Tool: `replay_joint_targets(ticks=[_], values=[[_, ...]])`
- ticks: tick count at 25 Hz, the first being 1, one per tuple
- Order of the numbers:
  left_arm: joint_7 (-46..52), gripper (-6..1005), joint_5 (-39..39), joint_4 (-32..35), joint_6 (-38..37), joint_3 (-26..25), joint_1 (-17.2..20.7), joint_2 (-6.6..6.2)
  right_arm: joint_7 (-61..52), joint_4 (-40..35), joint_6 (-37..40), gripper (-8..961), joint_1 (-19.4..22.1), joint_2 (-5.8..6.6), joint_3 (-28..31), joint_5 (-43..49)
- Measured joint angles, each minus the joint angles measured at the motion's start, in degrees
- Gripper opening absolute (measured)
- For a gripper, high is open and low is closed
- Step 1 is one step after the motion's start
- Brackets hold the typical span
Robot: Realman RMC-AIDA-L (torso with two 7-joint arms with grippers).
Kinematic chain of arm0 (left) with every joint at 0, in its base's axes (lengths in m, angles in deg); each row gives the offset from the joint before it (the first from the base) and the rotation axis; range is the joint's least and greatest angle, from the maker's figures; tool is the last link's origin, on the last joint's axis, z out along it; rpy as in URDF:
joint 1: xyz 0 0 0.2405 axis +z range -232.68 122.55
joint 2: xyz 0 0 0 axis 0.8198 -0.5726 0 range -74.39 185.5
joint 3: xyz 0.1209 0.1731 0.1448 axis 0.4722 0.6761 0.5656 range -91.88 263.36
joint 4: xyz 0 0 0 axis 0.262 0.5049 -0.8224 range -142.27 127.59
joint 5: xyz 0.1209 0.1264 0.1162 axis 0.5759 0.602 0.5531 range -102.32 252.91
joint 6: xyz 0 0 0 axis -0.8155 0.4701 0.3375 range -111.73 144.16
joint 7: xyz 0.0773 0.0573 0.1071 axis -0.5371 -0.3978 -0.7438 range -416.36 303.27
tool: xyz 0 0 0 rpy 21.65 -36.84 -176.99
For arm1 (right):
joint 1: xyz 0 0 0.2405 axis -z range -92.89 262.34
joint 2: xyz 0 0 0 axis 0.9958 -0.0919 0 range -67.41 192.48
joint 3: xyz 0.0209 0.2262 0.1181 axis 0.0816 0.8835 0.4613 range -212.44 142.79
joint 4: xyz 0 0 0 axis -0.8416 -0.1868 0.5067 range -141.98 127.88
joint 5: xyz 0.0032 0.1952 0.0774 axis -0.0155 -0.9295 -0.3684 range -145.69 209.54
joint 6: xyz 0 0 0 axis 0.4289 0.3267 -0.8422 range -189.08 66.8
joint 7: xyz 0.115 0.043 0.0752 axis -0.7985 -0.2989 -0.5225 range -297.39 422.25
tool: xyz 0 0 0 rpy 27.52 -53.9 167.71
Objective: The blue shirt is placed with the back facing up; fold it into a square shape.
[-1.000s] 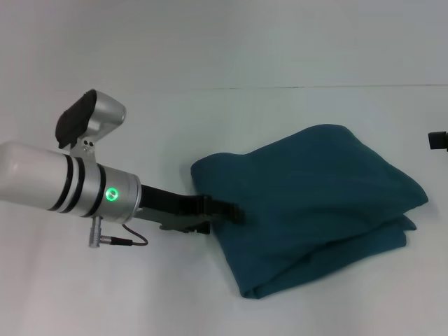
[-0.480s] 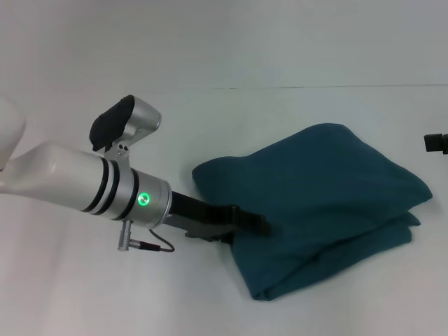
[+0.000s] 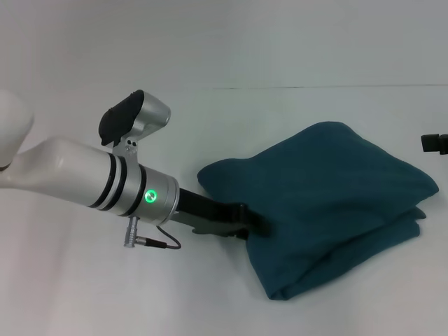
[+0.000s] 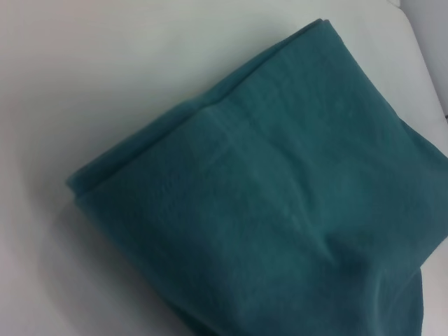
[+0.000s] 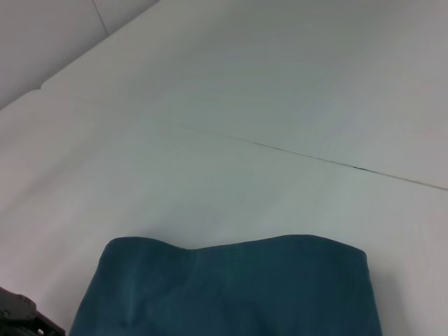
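Squaring the bundle: the left end effector (image 3: 252,222) sits at the near-left edge of the large dark teal-blue cotton T-shirt (image 3: 325,203), its tip lost against the cloth, so I cannot tell whether it is clenched or released.
Left arm: the silver-and-white forearm with its green light reaches in low from the left, the black tip touching the shirt's edge.
Shirt position: it lies right of centre on the pale white counter (image 3: 84,294), already doubled into a thick, roughly four-sided stack, layers showing along the near edge.
Shape so far: the left wrist view shows stacked edges (image 4: 140,161) nearly aligned, but the top face is puffy and its corners are rounded, so I judge the fold close to done rather than finished.
Doing it well: push low and flat along the counter, slowly, so the layers slide together instead of bunching; stop once the left side runs straight.
Risk: the loose layers could ride up over the tip or skew.
Right end effector (image 3: 434,143): only a dark sliver at the right border, well apart from the shirt; whether it is clenched or released I cannot tell.
Surroundings: a thin seam (image 5: 315,157) crosses the counter beyond the shirt; nothing else lies near.
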Motion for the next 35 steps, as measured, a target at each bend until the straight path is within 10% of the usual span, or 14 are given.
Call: replay_joint_targets(ticks=[11,16,23,35], values=[[0.00,180,0.02,0.04,0.58,-0.02,-0.64,0.22,0.49,0.00,-0.08,940,0.00,-0.25,-0.04,-0.04],[-0.86,48,0.05,0.65,-1.55,-0.11,-0.48,-2.02,0.79,0.00,-0.07,941,0.00,-0.37,0.33,-0.04],[-2.05,40,4.68,4.18,-5.56,-4.71,0.54,-6.25,0.86,0.00,0.07,941,0.00,-0.47,0.47,-0.04],[-2.60,37,20.25,9.28,-11.21,-19.78,1.06,-8.76,0.51,-0.09,0.02,941,-0.41,-0.65,0.14,-0.03]])
